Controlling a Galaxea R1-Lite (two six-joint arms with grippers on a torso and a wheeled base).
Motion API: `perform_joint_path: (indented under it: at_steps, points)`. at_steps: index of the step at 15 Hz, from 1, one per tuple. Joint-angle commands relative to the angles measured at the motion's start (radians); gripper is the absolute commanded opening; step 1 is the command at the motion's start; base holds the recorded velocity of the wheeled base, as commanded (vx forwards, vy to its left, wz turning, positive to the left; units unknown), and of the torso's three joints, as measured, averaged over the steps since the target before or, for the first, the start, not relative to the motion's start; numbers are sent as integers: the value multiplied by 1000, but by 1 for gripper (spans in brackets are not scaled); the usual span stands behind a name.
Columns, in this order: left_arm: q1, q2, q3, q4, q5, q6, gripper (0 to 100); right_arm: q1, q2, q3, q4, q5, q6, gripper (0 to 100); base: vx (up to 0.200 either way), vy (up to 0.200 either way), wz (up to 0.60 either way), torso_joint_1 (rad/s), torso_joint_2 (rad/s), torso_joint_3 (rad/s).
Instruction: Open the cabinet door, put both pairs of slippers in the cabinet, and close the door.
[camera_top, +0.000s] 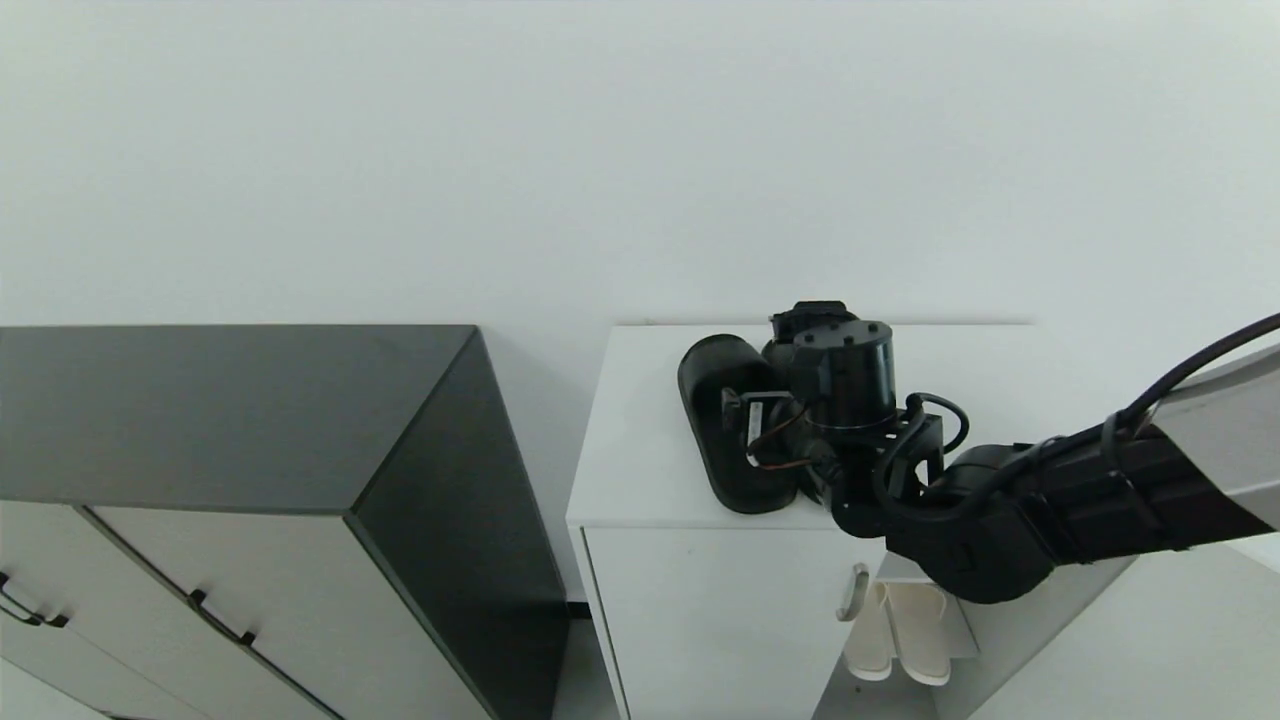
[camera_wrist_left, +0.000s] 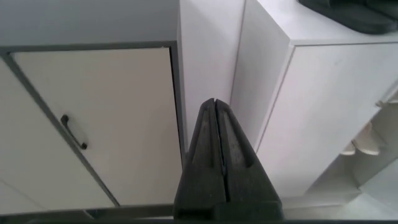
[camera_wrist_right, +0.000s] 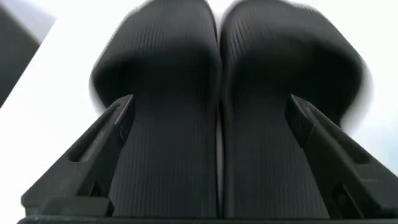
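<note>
A pair of black slippers (camera_top: 725, 440) lies on top of the white cabinet (camera_top: 650, 440), side by side, toes toward the wall. My right gripper (camera_wrist_right: 211, 118) reaches over them from the front. Its fingers (camera_wrist_right: 118, 124) stand open at the outer sides of the pair (camera_wrist_right: 168, 93). The cabinet's right half stands open, and a pair of white slippers (camera_top: 900, 630) rests on a shelf inside. My left gripper (camera_wrist_left: 214, 106) hangs low in front of the gap between the two cabinets, shut and holding nothing. The left wrist view also catches the black slippers (camera_wrist_left: 354, 15) and white slippers (camera_wrist_left: 364, 140).
A dark-topped cabinet (camera_top: 250, 410) with pale doors and black handles (camera_wrist_left: 73, 130) stands left of the white one, a narrow gap between them. The white cabinet's left door with its metal handle (camera_top: 853, 590) is shut. A plain wall rises behind both.
</note>
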Motion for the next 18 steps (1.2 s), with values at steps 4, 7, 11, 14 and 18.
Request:
perform_joint_path:
  at_steps: [4, 7, 11, 14, 18]
  points:
    - [0, 1, 0, 0, 0, -2, 0, -22, 114, -16, -142, 3, -79, 100, 0, 0, 0, 0, 0, 0]
    - [0, 1, 0, 0, 0, -2, 0, -46, 154, -62, -165, 6, -105, 100, 0, 0, 0, 0, 0, 0]
    - [2, 1, 0, 0, 0, -2, 0, -68, 197, -136, -161, 12, -116, 100, 0, 0, 0, 0, 0, 0]
    - [2, 1, 0, 0, 0, -3, 0, -71, 209, -163, -156, 12, -126, 0, 0, 0, 0, 0, 0, 0]
    - [0, 1, 0, 0, 0, -3, 0, -69, 209, -165, -156, 11, -129, 0, 0, 0, 0, 0, 0, 0]
